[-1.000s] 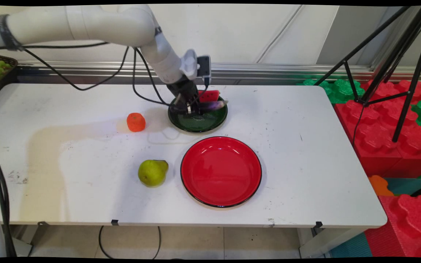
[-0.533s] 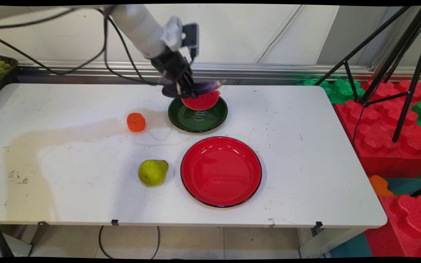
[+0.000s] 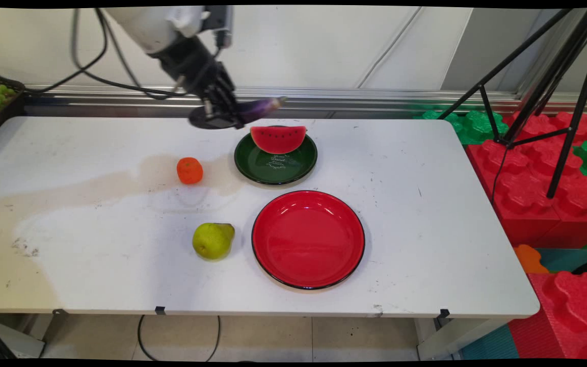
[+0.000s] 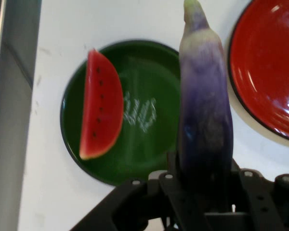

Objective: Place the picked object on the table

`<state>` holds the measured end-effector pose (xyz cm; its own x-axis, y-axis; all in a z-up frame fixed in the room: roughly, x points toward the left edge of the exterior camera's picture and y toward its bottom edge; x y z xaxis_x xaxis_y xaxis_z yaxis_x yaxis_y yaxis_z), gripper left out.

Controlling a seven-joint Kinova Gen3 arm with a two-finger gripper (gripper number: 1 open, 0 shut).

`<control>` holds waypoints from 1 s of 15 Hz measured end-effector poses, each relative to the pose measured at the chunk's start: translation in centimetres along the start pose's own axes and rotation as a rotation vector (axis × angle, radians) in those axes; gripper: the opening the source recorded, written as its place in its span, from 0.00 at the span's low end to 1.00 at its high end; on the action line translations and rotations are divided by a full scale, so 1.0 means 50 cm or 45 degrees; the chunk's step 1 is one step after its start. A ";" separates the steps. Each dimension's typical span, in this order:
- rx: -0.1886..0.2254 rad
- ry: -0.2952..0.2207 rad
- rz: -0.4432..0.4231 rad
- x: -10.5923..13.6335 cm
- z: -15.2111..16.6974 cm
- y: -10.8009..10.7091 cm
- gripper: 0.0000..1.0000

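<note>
The gripper (image 3: 230, 114) is closed on a purple eggplant (image 3: 260, 105), pinching it near its thick end so that the rest sticks out past the fingers. In the hand view the eggplant (image 4: 204, 115) rises straight up from between the black linkage of the gripper (image 4: 202, 192), its pale tip near the picture's top edge.

The hand view shows the eggplant's colouring, dark purple low down and whitish toward the tip, and looks past it onto the green plate (image 4: 149, 159) with the watermelon slice (image 4: 100, 107) lying along one side of it; a part of the red plate (image 4: 265, 72) shows at the right edge. The main view shows that the eggplant is held in the air, above the table's far edge and just above the left half of the green plate (image 3: 275, 165) in the picture, clear of the watermelon slice (image 3: 278, 138).

Only the main view shows the whole red plate (image 3: 308, 239), a green pear (image 3: 213, 240) just left of it, and a small orange fruit (image 3: 189, 170) left of the green plate.

The arm comes in from the upper left, its hand raised and tilted down to the right, with black cables (image 3: 89, 61) hanging from it.
</note>
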<state>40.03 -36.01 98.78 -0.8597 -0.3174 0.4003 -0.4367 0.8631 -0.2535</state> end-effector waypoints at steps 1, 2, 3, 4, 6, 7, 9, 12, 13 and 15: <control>-0.012 -0.014 -0.021 -0.016 -0.020 0.009 0.00; -0.017 -0.020 -0.030 -0.024 -0.028 0.013 0.00; -0.030 -0.038 -0.049 -0.043 -0.045 0.023 0.00; -0.040 -0.054 -0.063 -0.058 -0.058 0.032 0.00; -0.056 -0.084 -0.089 -0.085 -0.077 0.048 0.00; -0.065 -0.104 -0.107 -0.101 -0.087 0.059 0.00; -0.075 -0.132 -0.130 -0.123 -0.096 0.072 0.00; -0.092 -0.182 -0.164 -0.155 -0.097 0.098 0.00; -0.097 -0.197 -0.172 -0.164 -0.094 0.105 0.00; -0.107 -0.228 -0.191 -0.179 -0.079 0.120 0.00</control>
<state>46.16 -26.45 97.14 -0.8235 -0.5025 0.2633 -0.5457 0.8284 -0.1259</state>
